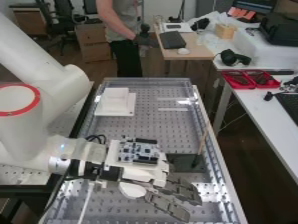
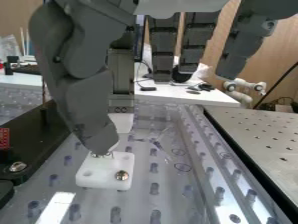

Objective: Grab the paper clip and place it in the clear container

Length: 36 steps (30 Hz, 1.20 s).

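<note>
- Where the white arm (image 1: 41,100) comes in from the left, one dark grey hand (image 1: 174,194), at the near end of the bench, pointing right; fingers extended and apart.
- Thumb (image 2: 76,75), one, lowered, its tip close over a white block (image 2: 106,171) fitted with a metal screw.
- Thin looped outlines (image 2: 183,167), on the clear surface in the wrist view, apart from the block; whether either is the paper clip cannot be told.
- Clear-walled enclosure (image 1: 194,90), one, long, around a perforated panel (image 1: 156,130); whether it is the clear container cannot be told.
- Stepped white block (image 1: 114,100), one, on a square base, far left on the panel.
- Dark square piece (image 1: 189,164), one, right of the wrist; thin stick (image 1: 202,141), one, tilted, by its right side.
- Circuit board (image 1: 138,151), one, mounted on the wrist.
- Red trays (image 1: 237,79), far right, on a white table (image 1: 266,115).
</note>
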Available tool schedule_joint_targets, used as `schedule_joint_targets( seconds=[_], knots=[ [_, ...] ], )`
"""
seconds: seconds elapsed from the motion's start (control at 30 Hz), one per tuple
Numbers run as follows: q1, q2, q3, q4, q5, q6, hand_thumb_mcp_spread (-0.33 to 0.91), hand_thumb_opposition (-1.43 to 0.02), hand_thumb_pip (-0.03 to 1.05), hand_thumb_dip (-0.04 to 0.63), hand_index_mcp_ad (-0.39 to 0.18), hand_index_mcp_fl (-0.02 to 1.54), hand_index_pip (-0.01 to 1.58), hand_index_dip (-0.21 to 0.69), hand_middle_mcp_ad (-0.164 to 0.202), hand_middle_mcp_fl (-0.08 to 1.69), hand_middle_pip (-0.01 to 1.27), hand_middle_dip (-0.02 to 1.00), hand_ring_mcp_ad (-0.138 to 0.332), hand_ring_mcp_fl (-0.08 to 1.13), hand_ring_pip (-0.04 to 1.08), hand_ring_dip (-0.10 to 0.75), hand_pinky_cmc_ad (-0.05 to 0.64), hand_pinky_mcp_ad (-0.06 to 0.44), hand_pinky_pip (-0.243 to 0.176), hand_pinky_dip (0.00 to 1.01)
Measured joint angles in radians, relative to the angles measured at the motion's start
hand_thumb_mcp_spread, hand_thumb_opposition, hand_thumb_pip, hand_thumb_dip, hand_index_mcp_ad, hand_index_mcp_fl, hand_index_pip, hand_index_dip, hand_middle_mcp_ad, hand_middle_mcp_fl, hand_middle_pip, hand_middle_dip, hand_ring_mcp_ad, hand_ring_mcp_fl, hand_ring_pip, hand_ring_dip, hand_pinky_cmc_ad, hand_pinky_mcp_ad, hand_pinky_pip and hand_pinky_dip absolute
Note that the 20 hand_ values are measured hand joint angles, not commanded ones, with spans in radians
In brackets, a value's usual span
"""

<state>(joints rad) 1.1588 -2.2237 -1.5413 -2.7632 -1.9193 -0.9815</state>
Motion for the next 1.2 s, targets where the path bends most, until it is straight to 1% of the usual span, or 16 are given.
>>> schedule_joint_targets(
  seconds=[0.3, 0.4, 0.43, 0.5, 0.6, 0.63, 0.73, 0.83, 0.93, 1.0, 1.2],
  knots=[
    [-0.001, 0.004, -0.007, 0.004, -0.005, 0.001, 0.53, -0.88, 0.54, 0.267, -0.15, 0.38, 1.46, 0.059, 0.084, 0.21, 0.13, 0.2, 0.089, 0.11, 0.11, 0.086, 0.349, 0.264, 0.063, 0.18],
    [-0.001, 0.004, -0.007, 0.008, -0.005, 0.005, 0.53, -0.88, 0.54, 0.267, -0.152, 0.44, 1.51, 0.051, 0.084, 0.21, 0.13, 0.2, 0.089, 0.11, 0.11, 0.086, 0.346, 0.264, 0.063, 0.18],
    [-0.002, 0.004, -0.007, 0.009, -0.005, 0.006, 0.54, -0.88, 0.54, 0.267, -0.14, 0.46, 1.52, 0.051, 0.084, 0.21, 0.13, 0.2, 0.089, 0.11, 0.11, 0.086, 0.346, 0.264, 0.063, 0.18],
    [-0.003, 0.004, -0.008, 0.011, -0.004, 0.008, 0.53, -0.88, 0.54, 0.265, -0.138, 0.5, 1.52, 0.052, 0.084, 0.21, 0.13, 0.2, 0.089, 0.11, 0.11, 0.086, 0.346, 0.264, 0.063, 0.18],
    [-0.004, 0.005, -0.009, 0.017, -0.003, 0.019, 0.54, -0.88, 0.54, 0.265, -0.138, 0.52, 1.53, 0.051, 0.084, 0.24, 0.13, 0.2, 0.089, 0.11, 0.11, 0.086, 0.349, 0.264, 0.063, 0.18],
    [-0.004, 0.005, -0.01, 0.021, -0.002, 0.026, 0.54, -0.88, 0.54, 0.265, -0.138, 0.52, 1.5, 0.051, 0.084, 0.27, 0.13, 0.2, 0.093, 0.11, 0.11, 0.086, 0.349, 0.264, 0.063, 0.18],
    [-0.004, 0.005, -0.014, 0.033, 0.0, 0.043, 0.54, -0.89, 0.53, 0.265, -0.138, 0.57, 1.47, 0.051, 0.086, 0.26, 0.13, 0.2, 0.089, 0.14, 0.11, 0.086, 0.346, 0.264, 0.063, 0.18],
    [-0.004, 0.008, -0.018, 0.047, 0.001, 0.061, 0.55, -0.9, 0.52, 0.265, -0.138, 0.58, 1.46, 0.049, 0.086, 0.26, 0.13, 0.2, 0.089, 0.15, 0.11, 0.086, 0.346, 0.264, 0.063, 0.18],
    [-0.004, 0.012, -0.018, 0.055, 0.004, 0.074, 0.56, -0.9, 0.52, 0.265, -0.136, 0.61, 1.44, 0.049, 0.086, 0.3, 0.13, 0.2, 0.089, 0.14, 0.11, 0.086, 0.346, 0.264, 0.066, 0.18],
    [-0.003, 0.012, -0.017, 0.054, 0.005, 0.072, 0.57, -0.91, 0.51, 0.269, -0.136, 0.62, 1.42, 0.047, 0.086, 0.3, 0.13, 0.2, 0.089, 0.15, 0.11, 0.086, 0.346, 0.264, 0.066, 0.18],
    [-0.002, 0.006, -0.008, 0.016, 0.008, 0.045, 0.55, -0.92, 0.51, 0.267, -0.138, 0.61, 1.41, 0.051, 0.086, 0.29, 0.13, 0.2, 0.091, 0.16, 0.11, 0.086, 0.36, 0.264, 0.066, 0.18]
  ],
)
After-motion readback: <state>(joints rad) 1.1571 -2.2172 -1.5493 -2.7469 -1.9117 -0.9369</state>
